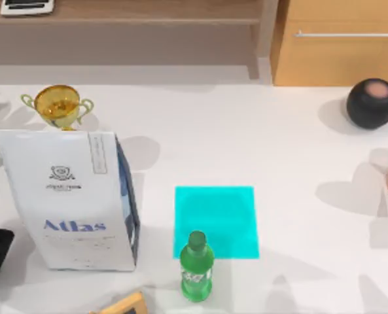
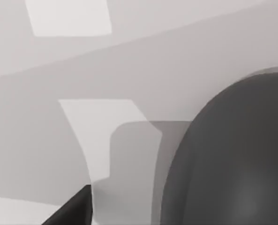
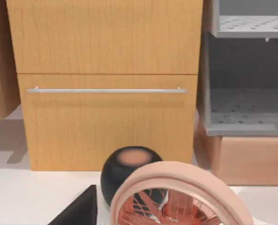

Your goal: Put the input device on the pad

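Currently, stage: nothing lies on the flat bright cyan rectangular pad (image 1: 215, 216), so the placing is not yet done.
Input device: not clearly made out. A dark rounded body (image 2: 232, 154) sits close against the left gripper (image 2: 69, 212) in the left wrist view and is likely the device. Its long axis cannot be told.
Left jaws: how far open, cannot tell. Whether they have anything in hold, cannot tell.
Right jaws: the right gripper (image 3: 78, 210) is idle beside the round pink fan (image 3: 176, 197), with the black ball speaker (image 3: 129, 171) just beyond it. Opening, cannot tell.
Key relation: the left arm looks nearer to the dark body. The pad likely lies to the right of the left jaws, mid white tabletop (image 1: 279, 150), past the tall white Atlas carton (image 1: 69, 196).
Watch: a green plastic bottle (image 1: 197, 267) stands at the pad's near edge. Whether it is on the pad or just beside it, cannot tell.
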